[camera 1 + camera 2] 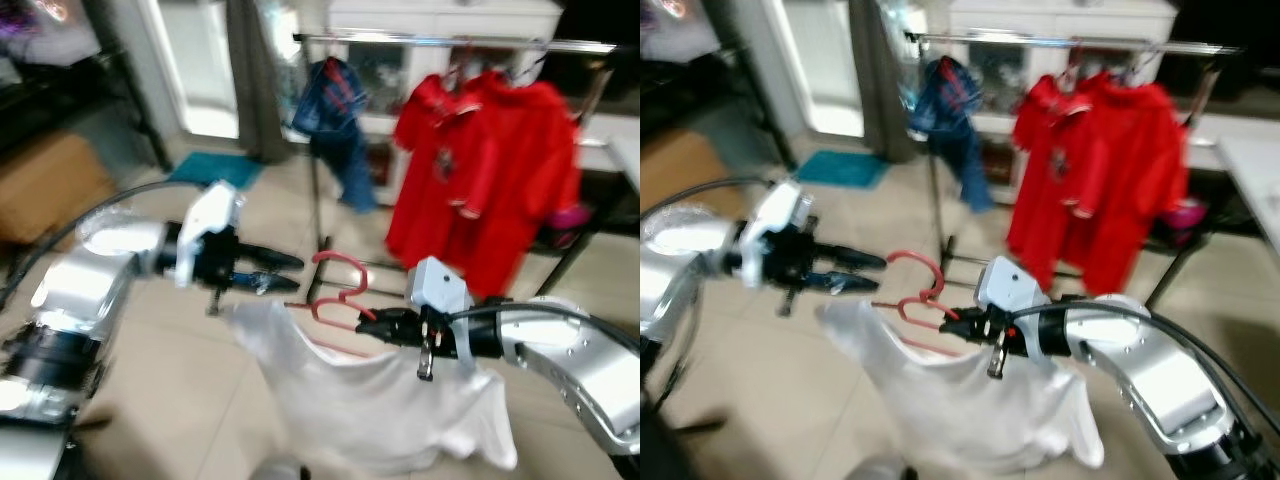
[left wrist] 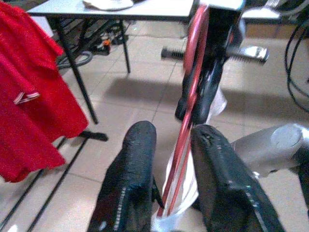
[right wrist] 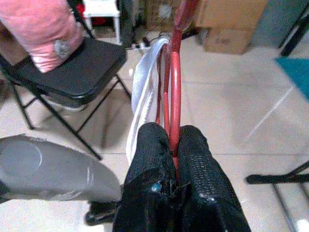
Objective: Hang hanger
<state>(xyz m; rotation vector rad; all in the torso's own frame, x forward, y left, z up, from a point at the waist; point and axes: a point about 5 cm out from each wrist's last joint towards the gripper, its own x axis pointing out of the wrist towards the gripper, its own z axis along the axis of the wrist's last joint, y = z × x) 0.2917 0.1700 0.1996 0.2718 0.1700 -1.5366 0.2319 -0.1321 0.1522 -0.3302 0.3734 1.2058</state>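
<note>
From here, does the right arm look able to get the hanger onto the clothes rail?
Probably not yet: the right gripper, shut on the red hanger, sits well short of and below the rail, with open floor between.

Beige tiled floor (image 1: pixel 200 330), clothes rack (image 1: pixel 440 42), black folding chair (image 3: pixel 72 67)

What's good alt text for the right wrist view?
The right gripper has its two black fingers shut on a red hanger with a white shirt draped on it. Behind, a black folding chair holds a pink cushion on a tiled floor.
</note>
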